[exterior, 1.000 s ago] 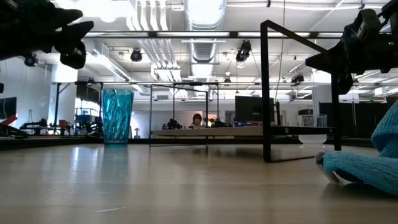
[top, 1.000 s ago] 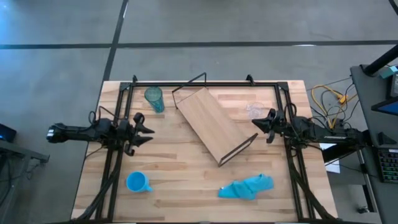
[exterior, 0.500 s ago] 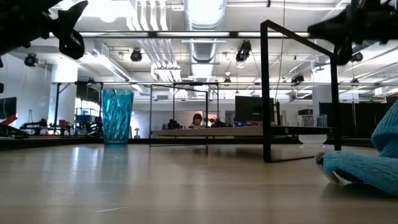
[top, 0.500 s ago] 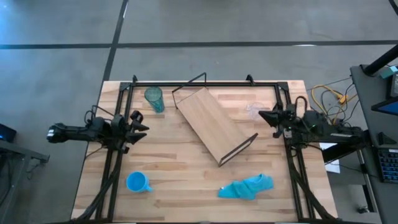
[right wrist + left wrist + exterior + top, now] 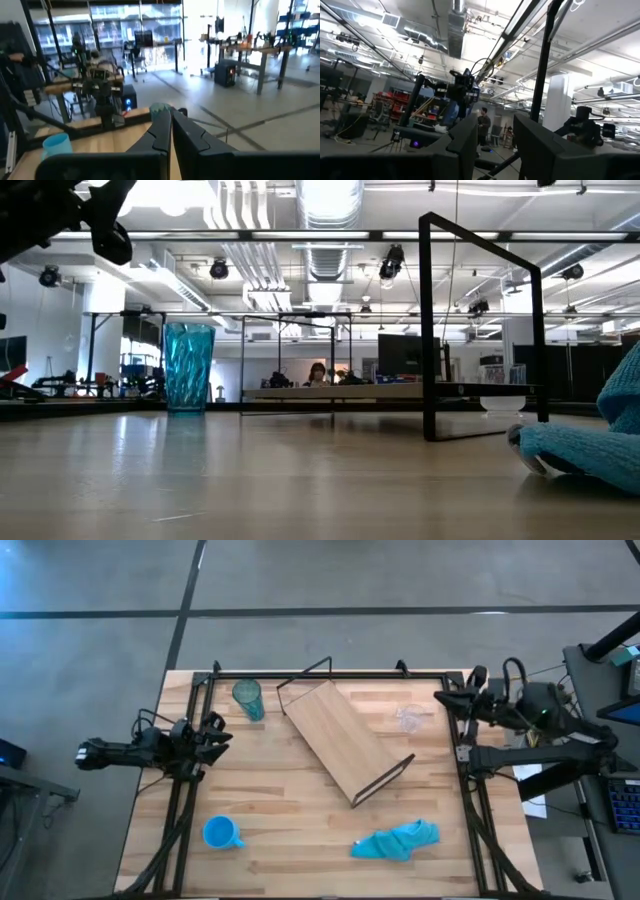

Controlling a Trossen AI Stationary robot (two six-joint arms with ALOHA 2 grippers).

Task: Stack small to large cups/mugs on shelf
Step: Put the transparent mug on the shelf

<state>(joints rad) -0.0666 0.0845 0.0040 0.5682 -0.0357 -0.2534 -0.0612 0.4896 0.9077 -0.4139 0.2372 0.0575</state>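
Clear glass cup [image 5: 409, 719] barely discernible; left gripper [image 5: 218, 734] jaws released, right gripper [image 5: 446, 698] clenched.

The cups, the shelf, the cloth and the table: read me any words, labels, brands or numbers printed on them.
None can be read.
Teal tumbler: no print shows.
Blue mug: plain.
Clear glass cup: no marking shows.
Shelf: bare wood.
Blue cloth: no tag shows.
Room screens behind, in the low view: too small to read.

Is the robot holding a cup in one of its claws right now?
No, nothing is held. The left claw is open and empty at the table's left side. The right claw is shut on nothing, near the far right corner.
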